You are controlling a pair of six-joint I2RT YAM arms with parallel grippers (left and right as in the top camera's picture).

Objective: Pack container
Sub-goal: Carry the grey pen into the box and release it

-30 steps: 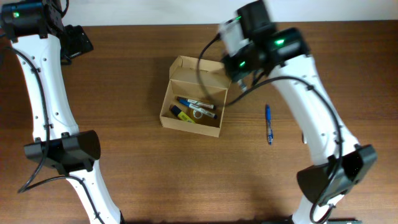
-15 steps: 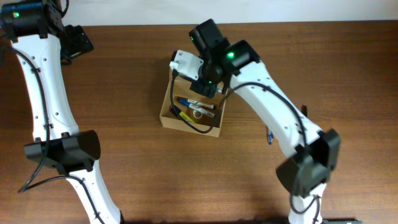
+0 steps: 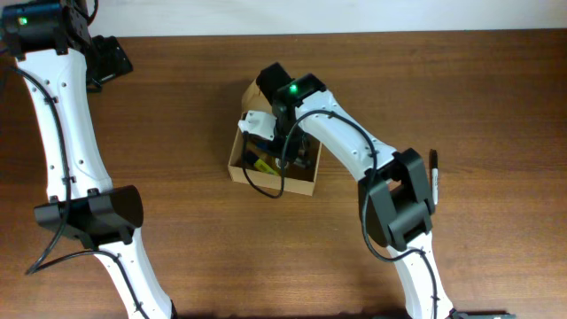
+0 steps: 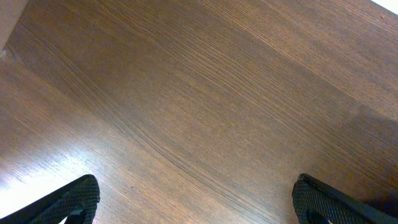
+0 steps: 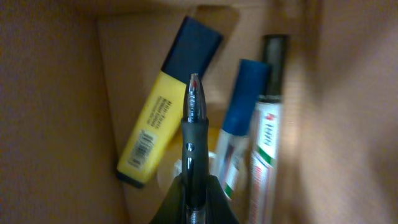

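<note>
Wood-grain table (image 3: pixel 195 133), dark brown, with a strip of pale wall (image 3: pixel 266 16) along its far edge. The left wrist view shows bare board with a glossy highlight at one corner.

Item 1: the container (image 3: pixel 297 184), a tan cardboard box. It stands open near the middle of the table, directly under the right gripper (image 3: pixel 276 146).

Item 2: right gripper (image 5: pixel 194 190), lowered into the container, its fingers pressed together on a dark pen (image 5: pixel 194 118). The pen's tip points straight ahead of the fingers. Cardboard walls (image 5: pixel 50 112) close in on both sides.

Item 3: contents lying beyond the pen tip.
- A yellow highlighter (image 5: pixel 155 130) with a dark cap, ahead and to the left.
- A blue-capped marker (image 5: pixel 239 124), just right of the tip.
- A black-capped marker (image 5: pixel 268 124), further right, close beside the blue one.

Item 4: left gripper (image 4: pixel 196 211), fingers (image 4: pixel 68 202) spread wide apart and holding nothing. It hangs over bare table at the far left corner (image 3: pixel 106 58). The container is well away from it.
</note>
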